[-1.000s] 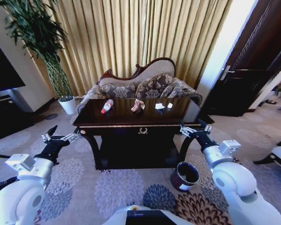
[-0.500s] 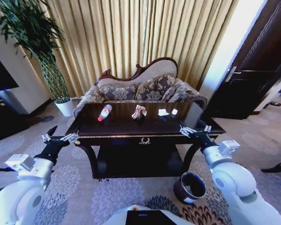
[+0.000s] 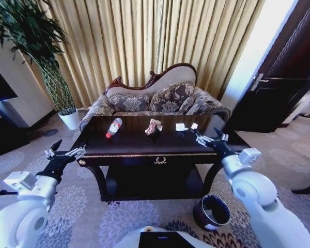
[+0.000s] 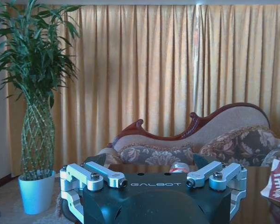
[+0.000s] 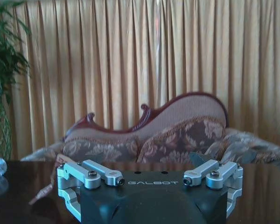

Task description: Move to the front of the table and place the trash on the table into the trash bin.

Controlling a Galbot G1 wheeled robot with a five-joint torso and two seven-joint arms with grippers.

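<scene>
Head view, trash: clear plastic bottle with red label (image 3: 113, 127), crumpled pink-white wrapper (image 3: 153, 126) and small white scraps (image 3: 181, 126) lie in a row on the glossy black-brown tabletop (image 3: 139, 146), none gripped.
Change: table sits larger and a little lower than half a second ago, so the camera has closed in; the right end effector (image 3: 210, 138) now reaches over the tabletop's right edge near the scraps.
Meaning: the approach looks nearly done and picking is not begun.
End effectors: right fingers apart; left end effector (image 3: 65, 153) fingers apart, off the table's left corner.
Bin: round dark bucket with pale rim (image 3: 212, 212) on the carpet by the right leg.
Around: patterned sofa (image 3: 155, 98) behind, white-potted plant (image 3: 71, 118) left; nothing blocks the trash.
</scene>
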